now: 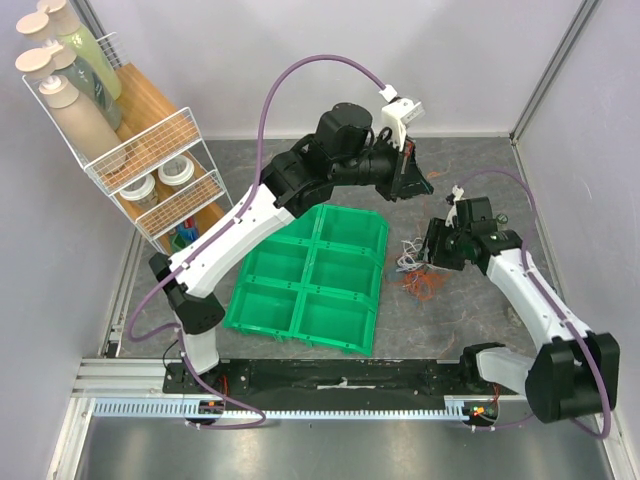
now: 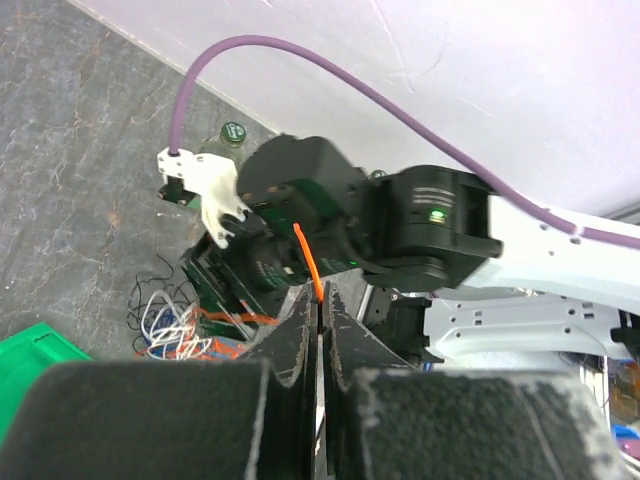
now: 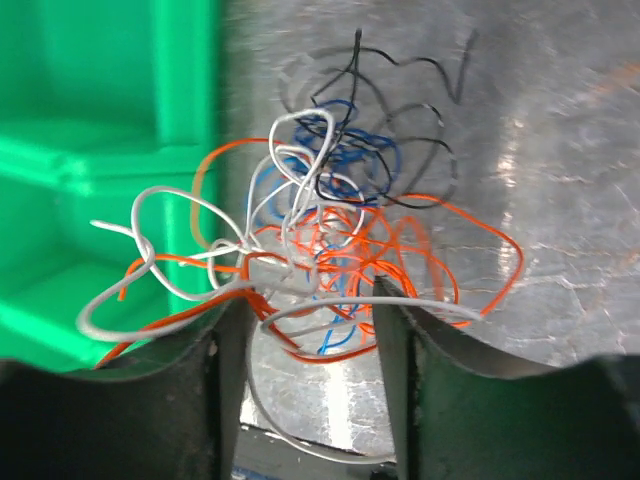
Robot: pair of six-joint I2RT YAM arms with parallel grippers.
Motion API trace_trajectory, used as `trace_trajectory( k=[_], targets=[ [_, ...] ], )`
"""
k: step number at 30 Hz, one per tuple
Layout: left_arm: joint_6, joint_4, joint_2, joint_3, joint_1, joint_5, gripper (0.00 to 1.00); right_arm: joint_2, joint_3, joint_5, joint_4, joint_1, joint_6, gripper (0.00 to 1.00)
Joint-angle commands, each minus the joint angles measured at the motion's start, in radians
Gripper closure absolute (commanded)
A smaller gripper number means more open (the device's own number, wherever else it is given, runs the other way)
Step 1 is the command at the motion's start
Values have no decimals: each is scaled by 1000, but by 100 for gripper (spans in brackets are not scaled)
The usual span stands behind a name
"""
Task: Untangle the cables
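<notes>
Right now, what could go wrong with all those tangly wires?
1. The left pincer is shut on one thin orange wire. The wire might slip out, or, if it loops through the tangle, pulling could tighten the knots.
2. The right pincer is open with the tangle between its fingers. Closing there would probably grab several colours at once.
3. Some white loops stick out beside the green tray and could catch on its wall.

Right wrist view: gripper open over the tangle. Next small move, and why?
Probably close the right gripper on the tangle. Its open fingers straddle the lower strands, while the left gripper is shut on one orange cable. Anchoring the bundle may let that cable pull free.
</notes>
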Motion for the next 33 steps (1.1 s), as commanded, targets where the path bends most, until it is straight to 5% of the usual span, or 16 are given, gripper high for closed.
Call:
trace_trajectory(
  k=[1,9,17,25,33],
  targets=[
    [84,62,-99,57,2,63,98,78,-10,261,-16,-2,98,47],
    [224,101,-236,171,2,-176,98,127,-10,356,-54,-8,66,44],
    [245,223,-308,195,2,-241,98,159,-11,384,-51,-11,-4,44],
    [170,305,-294,188,3,-169,98,158,16,229,-37,-8,-66,36],
    [133,291,-236,174,6,-143,98,-20,211,-10,-122,53,-124,23]
  ],
)
